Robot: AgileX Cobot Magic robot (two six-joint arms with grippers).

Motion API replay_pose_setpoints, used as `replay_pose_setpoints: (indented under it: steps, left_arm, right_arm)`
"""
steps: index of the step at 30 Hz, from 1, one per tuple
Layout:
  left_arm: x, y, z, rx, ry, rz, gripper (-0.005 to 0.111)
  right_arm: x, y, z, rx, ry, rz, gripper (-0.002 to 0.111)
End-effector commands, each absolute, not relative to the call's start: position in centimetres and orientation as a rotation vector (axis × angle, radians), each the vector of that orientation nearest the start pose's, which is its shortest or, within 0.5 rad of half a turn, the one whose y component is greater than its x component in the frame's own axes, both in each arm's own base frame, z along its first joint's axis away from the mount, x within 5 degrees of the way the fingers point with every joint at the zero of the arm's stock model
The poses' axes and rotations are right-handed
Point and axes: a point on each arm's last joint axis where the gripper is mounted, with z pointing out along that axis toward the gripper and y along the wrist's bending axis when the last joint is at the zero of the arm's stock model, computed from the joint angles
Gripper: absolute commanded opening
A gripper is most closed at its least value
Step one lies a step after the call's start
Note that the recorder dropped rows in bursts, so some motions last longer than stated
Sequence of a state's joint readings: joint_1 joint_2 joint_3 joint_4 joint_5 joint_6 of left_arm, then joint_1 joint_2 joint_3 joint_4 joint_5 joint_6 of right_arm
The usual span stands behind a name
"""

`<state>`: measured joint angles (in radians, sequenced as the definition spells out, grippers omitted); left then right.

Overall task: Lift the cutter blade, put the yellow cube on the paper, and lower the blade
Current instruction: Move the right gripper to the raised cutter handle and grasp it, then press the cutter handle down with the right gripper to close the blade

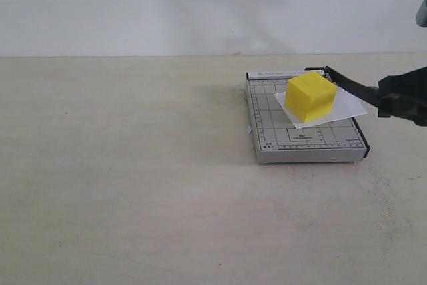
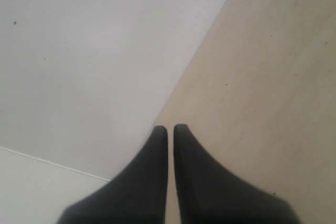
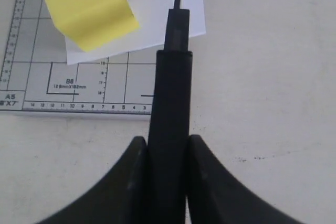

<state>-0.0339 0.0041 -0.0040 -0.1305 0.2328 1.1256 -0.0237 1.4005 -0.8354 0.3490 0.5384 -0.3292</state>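
The yellow cube (image 1: pixel 310 97) rests on the white paper (image 1: pixel 347 109), which lies on the grey gridded trimmer board (image 1: pixel 303 139). The black cutter blade (image 1: pixel 351 85) slants up from its hinge at the board's far corner toward the right. My right gripper (image 1: pixel 387 103) is shut on the blade's thick handle (image 3: pixel 169 108), held off the board's right side; the cube (image 3: pixel 86 3) and paper (image 3: pixel 157 19) show beyond it. My left gripper (image 2: pixel 170 128) is shut with nothing in it, out of the exterior view, over bare table by the wall.
The trimmer board sits right of centre on a pale beige table (image 1: pixel 133 178). A white wall (image 1: pixel 200 5) rises behind the table's far edge. The left wrist view shows only table (image 2: pixel 273 77) and wall (image 2: pixel 94 51).
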Motion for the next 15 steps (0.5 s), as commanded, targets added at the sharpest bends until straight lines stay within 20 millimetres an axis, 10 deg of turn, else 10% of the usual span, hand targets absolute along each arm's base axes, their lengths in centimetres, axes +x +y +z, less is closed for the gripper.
replay_pose_setpoints:
  steps: [1,15]
  left_arm:
    - [5.6,-0.5,19.1,0.889,1.535,0.677,0.004]
    - [5.6,-0.5,19.1,0.889,1.535,0.677,0.004]
  right_arm:
    - [25.1,1.3,20.6,-0.13,2.685,0.257,0.0]
    - [24.6,2.9,15.3,-0.222,2.716,0.199,0.0]
